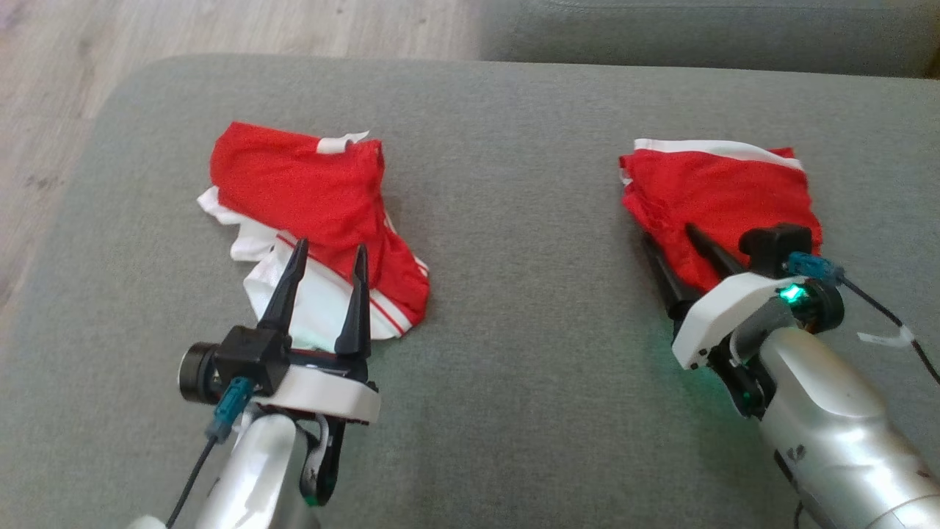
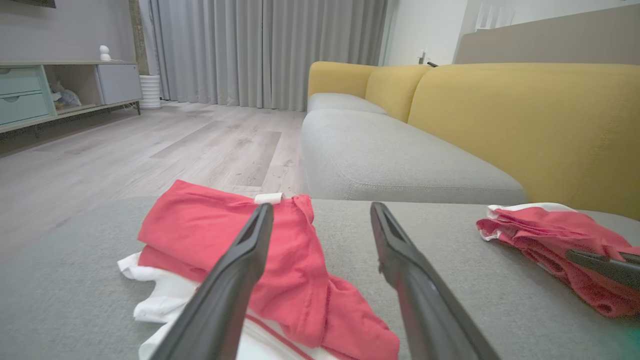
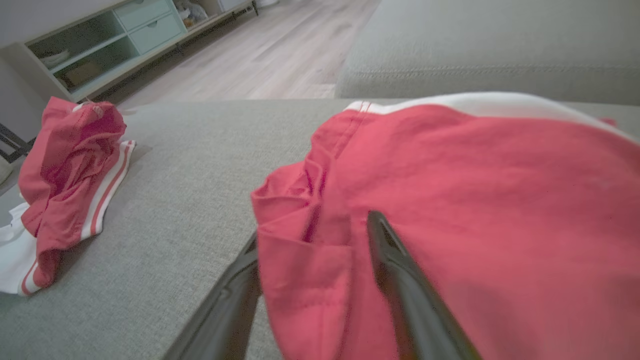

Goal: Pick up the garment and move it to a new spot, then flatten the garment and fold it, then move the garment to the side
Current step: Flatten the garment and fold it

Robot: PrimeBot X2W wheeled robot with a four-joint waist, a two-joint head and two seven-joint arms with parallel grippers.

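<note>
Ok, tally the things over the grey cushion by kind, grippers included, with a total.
Garments: 2, crumpled red-and-white garment, folded red garment
Grippers: 2, left gripper, right gripper
Total: 4

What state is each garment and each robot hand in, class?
Red-and-white cloth garment on the left: crumpled, ungripped.
Red cloth garment with white band on the right: folded, lying flat.
Left hand: open, poised over the crumpled garment.
Right hand: open, fingers straddling the folded garment's edge.
</note>
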